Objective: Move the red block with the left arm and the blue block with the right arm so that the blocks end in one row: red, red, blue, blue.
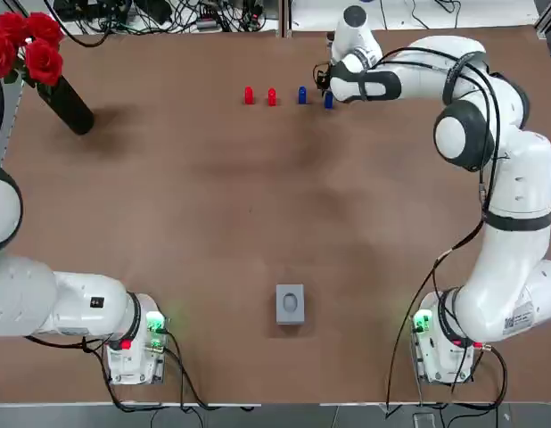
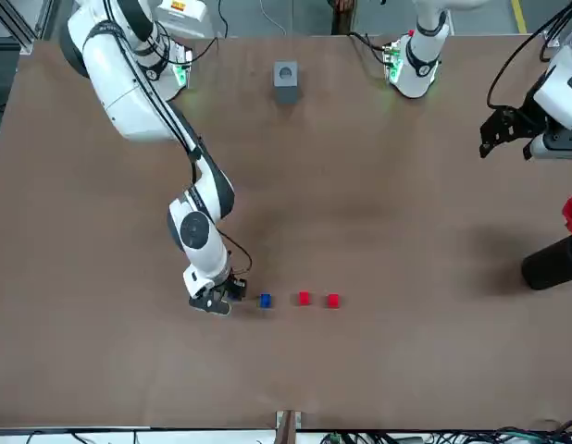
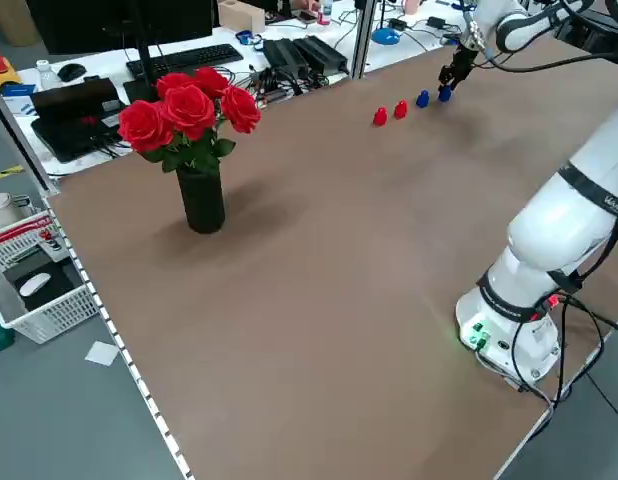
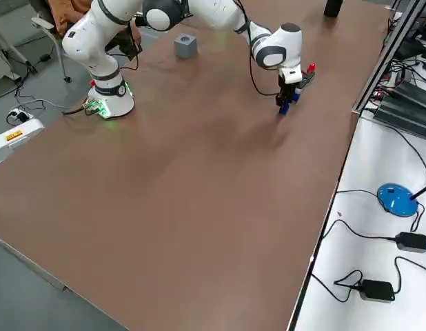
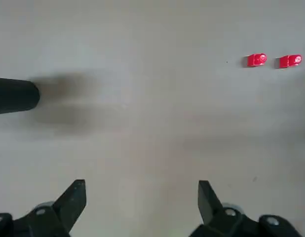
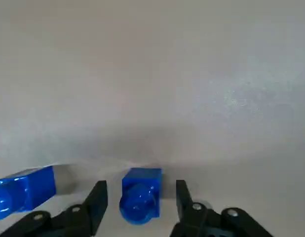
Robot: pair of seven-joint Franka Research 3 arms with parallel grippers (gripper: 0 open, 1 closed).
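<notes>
Glossy blue block (image 6: 140, 195) between parted right jaws

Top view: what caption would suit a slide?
Open right gripper straddles the end blue block, in a row with two red blocks and another blue block; left arm parked at left.

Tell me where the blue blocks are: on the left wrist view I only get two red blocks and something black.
Observer: The inner blue block stands next to the red blocks, in their row, on the right arm's side.
Operator: And the other one?
Observer: The end blue block stands on the table beside it, with the right gripper straddling it, jaws open, a gap on either side.
Operator: Anything near the bases?
Observer: A small grey box sits between them.
</notes>
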